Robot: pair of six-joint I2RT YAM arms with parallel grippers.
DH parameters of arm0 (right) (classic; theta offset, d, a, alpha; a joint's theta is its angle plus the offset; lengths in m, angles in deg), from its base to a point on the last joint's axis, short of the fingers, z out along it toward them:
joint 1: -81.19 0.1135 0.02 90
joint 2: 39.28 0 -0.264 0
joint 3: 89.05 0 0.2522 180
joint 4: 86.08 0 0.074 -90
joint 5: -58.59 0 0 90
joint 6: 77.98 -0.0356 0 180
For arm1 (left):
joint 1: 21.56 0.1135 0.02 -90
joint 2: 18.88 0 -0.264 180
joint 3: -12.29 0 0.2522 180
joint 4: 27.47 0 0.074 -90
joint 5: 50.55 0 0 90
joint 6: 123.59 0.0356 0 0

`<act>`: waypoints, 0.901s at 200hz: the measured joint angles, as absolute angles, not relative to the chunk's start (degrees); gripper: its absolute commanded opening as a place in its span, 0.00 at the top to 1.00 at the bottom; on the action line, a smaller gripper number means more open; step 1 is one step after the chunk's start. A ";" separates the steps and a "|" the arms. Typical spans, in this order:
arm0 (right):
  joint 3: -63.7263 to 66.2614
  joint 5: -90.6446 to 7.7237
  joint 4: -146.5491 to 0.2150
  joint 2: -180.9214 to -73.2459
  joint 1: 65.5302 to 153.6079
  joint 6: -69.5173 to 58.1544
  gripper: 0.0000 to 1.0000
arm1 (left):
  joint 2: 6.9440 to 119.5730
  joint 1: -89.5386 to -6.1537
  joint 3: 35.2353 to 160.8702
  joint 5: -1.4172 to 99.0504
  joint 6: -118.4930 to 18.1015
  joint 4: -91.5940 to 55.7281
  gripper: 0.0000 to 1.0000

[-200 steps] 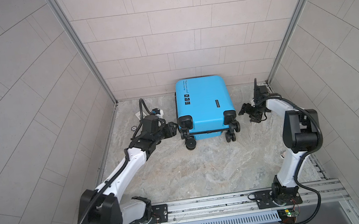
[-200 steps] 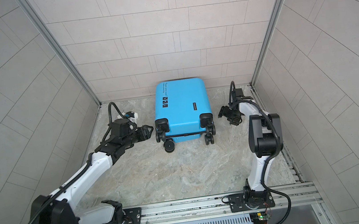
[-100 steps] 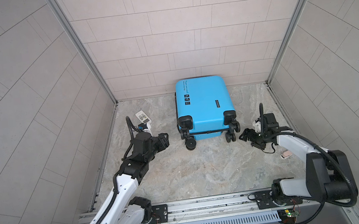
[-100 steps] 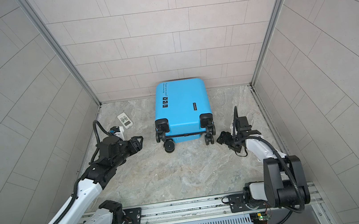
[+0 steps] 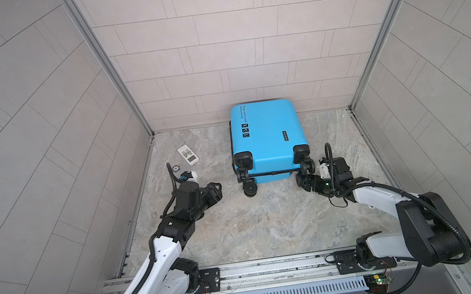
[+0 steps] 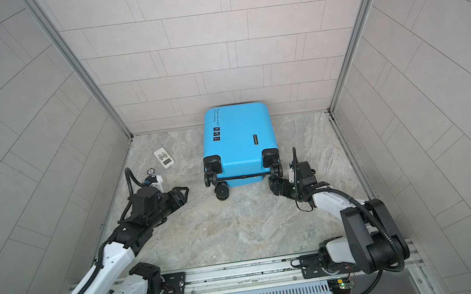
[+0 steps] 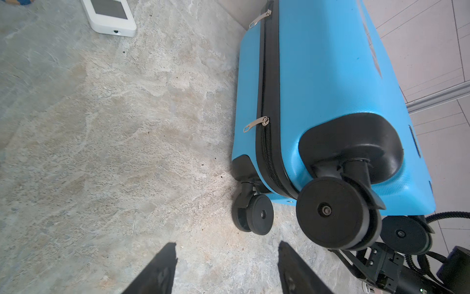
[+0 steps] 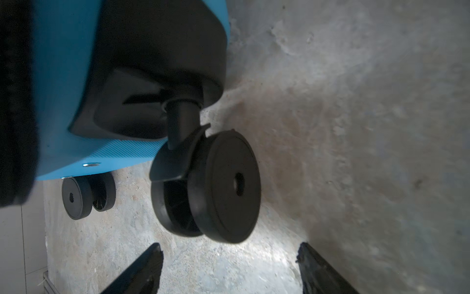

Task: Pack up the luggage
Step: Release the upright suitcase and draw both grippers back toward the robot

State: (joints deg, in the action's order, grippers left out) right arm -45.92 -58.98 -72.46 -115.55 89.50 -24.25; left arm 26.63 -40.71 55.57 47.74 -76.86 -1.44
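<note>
Two open, empty pincers, left gripper [image 5: 218, 191] and right gripper [image 5: 300, 182], flank the zipped luggage [image 5: 268, 137] mid-frame; opening seems in hand, next probably needs pinching the zipper pull [image 7: 255, 124].

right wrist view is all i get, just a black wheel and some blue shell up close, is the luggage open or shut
Observer: Shut. In both top views the luggage lies flat on the floor with its two shells together and its wheels toward the robot.
Operator: ok and the other arm, is it holding anything
Observer: No. The left gripper is open and empty. It sits off to the left of the luggage and does not touch it.
</note>
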 measured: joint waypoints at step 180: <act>-44.41 -63.53 -102.23 -133.93 90.01 -36.17 0.52 | 28.05 -40.71 54.54 48.26 -78.63 -2.86 0.33</act>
State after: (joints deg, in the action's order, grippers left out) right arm -44.41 -63.53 -102.23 -133.93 90.01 -36.17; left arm 28.05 -40.71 54.54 48.26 -78.63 -2.86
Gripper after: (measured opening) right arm 0.455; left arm 0.671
